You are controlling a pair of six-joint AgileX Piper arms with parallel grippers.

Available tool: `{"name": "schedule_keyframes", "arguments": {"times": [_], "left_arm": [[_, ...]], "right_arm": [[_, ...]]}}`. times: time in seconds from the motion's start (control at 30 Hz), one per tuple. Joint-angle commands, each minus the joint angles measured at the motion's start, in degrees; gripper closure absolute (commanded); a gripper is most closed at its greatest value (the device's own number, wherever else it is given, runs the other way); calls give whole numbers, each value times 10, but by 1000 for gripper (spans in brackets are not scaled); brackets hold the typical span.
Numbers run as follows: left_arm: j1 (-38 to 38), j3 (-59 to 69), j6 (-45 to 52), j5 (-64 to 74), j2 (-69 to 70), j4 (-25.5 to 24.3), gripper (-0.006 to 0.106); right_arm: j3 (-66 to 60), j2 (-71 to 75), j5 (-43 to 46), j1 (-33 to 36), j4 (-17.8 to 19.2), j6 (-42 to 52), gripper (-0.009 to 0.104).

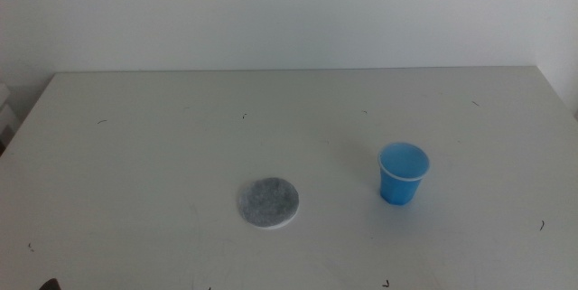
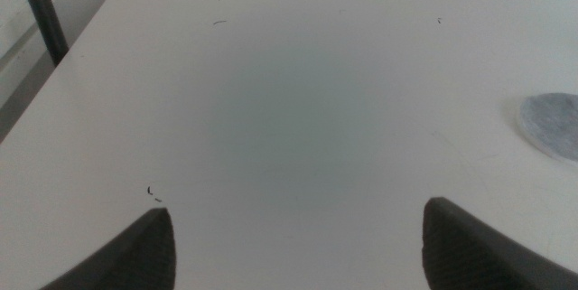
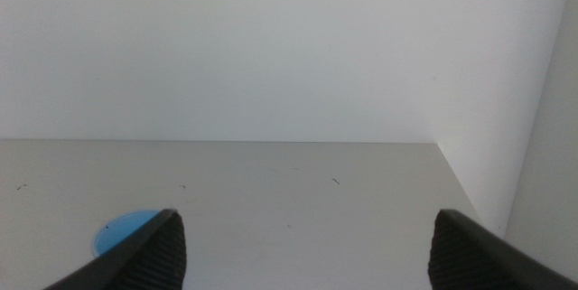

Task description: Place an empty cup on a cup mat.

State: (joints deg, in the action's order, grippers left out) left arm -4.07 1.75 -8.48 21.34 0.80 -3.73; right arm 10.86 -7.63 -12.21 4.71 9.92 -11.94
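Observation:
The blue cup stands upright on the white table, right of centre, its inside blue with nothing showing in it. The round speckled grey cup mat lies flat to its left, apart from it. Neither arm shows in the middle view apart from a dark tip at the bottom left edge. My left gripper is open over bare table; the mat's edge shows at that view's side. My right gripper is open; the cup's rim shows beside one jaw.
The white table bears only small dark specks. A white wall stands behind its far edge. In the left wrist view a dark pole stands past the table's side edge.

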Motion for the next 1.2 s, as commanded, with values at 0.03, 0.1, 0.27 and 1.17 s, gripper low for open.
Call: {"name": "schedule_keyframes", "arguments": {"times": [0.03, 0.1, 0.27, 1.17], "left_arm": [[1, -3, -6, -38, 2, 0, -5], [1, -3, -6, -38, 2, 0, -5], [1, -3, -6, -38, 2, 0, -5], [1, -3, -6, -38, 2, 0, -5]], "right_arm": [[66, -78, 41, 1, 1, -6, 6], [98, -122, 41, 1, 1, -6, 6], [196, -220, 11, 1, 3, -5, 6], [767, -733, -468, 156, -57, 21, 6]]}}
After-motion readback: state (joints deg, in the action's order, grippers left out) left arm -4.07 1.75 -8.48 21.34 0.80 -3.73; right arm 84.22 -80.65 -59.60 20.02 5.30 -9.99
